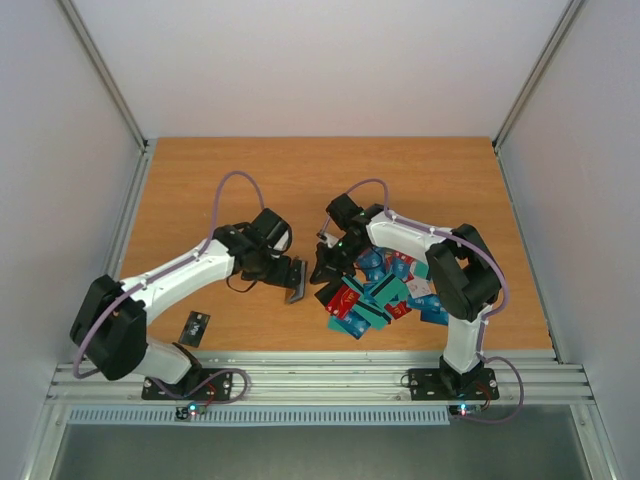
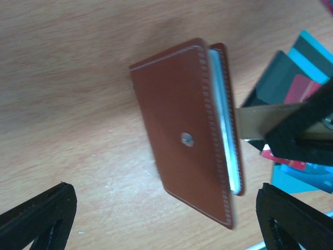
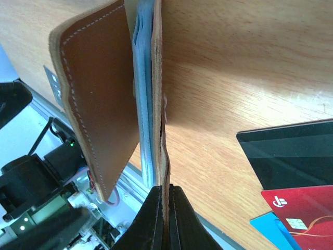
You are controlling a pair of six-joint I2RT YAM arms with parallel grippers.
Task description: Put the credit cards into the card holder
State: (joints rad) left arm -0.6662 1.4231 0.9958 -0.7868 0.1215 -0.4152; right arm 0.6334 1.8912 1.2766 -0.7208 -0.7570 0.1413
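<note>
A wood-grain table (image 1: 200, 180) is filling the floor of a plain white-walled booth, with grooved aluminium rails (image 1: 320, 372) running along its near edge where both arm bases are bolted. A small dark flat piece (image 1: 196, 326) is lying alone near the left arm's base.

The card holder (image 1: 296, 279) is sitting near the middle of the table, tilted up on edge between the two grippers. The right gripper (image 3: 164, 219) is pinching one leather flap of it, jaws closed tight on the flap. In the holder's opened fold pale blue plastic sleeves are showing.

The left gripper (image 2: 166, 216) is hanging wide open with nothing in it — its black fingertips (image 2: 47, 211) are standing well apart on either side of the holder's brown stitched face, not touching it.

The credit cards (image 1: 380, 295) are lying in a loose overlapping heap under the right arm, just right of the holder — teal, blue, red and black.
</note>
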